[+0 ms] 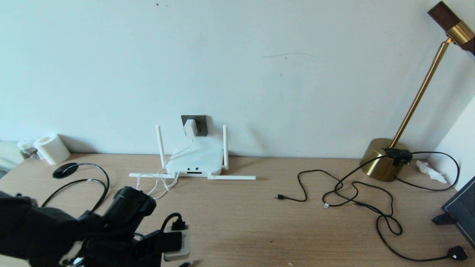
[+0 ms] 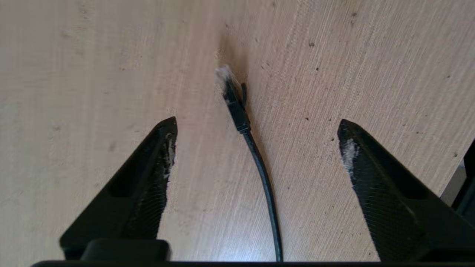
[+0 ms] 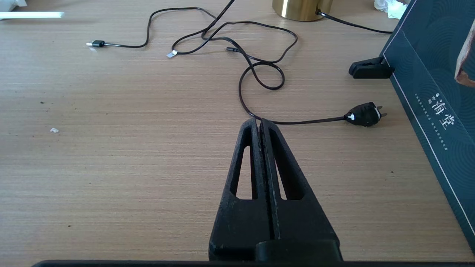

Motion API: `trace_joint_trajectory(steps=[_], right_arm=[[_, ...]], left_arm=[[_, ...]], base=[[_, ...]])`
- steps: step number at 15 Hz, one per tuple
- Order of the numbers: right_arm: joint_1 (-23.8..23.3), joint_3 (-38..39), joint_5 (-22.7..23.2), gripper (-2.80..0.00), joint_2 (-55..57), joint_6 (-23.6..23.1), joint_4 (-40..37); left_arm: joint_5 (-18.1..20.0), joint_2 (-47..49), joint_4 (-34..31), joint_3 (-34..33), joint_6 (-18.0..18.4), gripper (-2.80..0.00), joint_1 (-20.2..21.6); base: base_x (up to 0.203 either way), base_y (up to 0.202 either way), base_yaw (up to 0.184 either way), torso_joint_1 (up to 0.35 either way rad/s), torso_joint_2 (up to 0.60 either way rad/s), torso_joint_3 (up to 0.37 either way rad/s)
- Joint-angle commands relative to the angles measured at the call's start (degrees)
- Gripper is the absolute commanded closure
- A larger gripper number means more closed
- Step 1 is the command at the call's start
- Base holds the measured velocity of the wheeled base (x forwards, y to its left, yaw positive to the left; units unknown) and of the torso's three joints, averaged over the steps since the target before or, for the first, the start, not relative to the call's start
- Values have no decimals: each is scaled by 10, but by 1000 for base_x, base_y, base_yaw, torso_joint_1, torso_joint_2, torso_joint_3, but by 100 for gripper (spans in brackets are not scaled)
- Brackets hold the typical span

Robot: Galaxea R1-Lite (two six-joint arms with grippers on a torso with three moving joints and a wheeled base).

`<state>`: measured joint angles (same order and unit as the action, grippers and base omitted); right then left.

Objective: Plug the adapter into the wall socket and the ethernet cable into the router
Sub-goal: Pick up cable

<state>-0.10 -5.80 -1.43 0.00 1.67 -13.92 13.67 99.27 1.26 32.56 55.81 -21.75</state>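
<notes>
The white adapter [image 1: 190,128] sits in the dark grey wall socket [image 1: 202,125], and its thin white cord [image 1: 162,180] trails down over the table. Below the socket lies the white router [image 1: 195,160] with its stick antennas. The black ethernet cable [image 2: 260,163] lies on the wood with its connector [image 2: 234,102] pointing away. My left gripper [image 2: 258,124] is open low over it, one finger on each side, neither touching the cable. The left arm [image 1: 126,211] is at the near left of the table. My right gripper [image 3: 258,121] is shut and holds nothing.
A brass lamp [image 1: 384,163] stands at the back right, with thin black cables [image 1: 356,193] looping across the table to a black plug [image 1: 457,253]. A dark box [image 3: 426,81] stands at the right edge. A paper roll [image 1: 52,148] and another black cable [image 1: 98,178] are at the far left.
</notes>
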Motion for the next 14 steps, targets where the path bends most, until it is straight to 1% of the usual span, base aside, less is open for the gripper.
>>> trace_joint_trajectory(steps=[1,6,8,10,11,14], right_arm=[[0,0,-1,0,0,0,-1],[0,1,0,0,0,0,-1],[0,0,0,0,0,0,-1],[0,0,0,0,0,0,-1],[0,0,0,0,0,0,-1],[0,0,0,0,0,0,-1]], left_arm=[[0,31,3,4,4,-280,0],[0,49,5,3,10,-280,1],[-1,50,0,0,26,-280,5],[-3,51,2,-7,28,-280,5],[-3,51,2,-8,28,0,5],[-3,52,6,-12,28,0,5]], base=[[0,0,0,0,0,0],[0,0,0,0,0,0],[0,0,0,0,0,0],[0,0,0,0,0,0],[0,0,0,0,0,0],[0,0,0,0,0,0]])
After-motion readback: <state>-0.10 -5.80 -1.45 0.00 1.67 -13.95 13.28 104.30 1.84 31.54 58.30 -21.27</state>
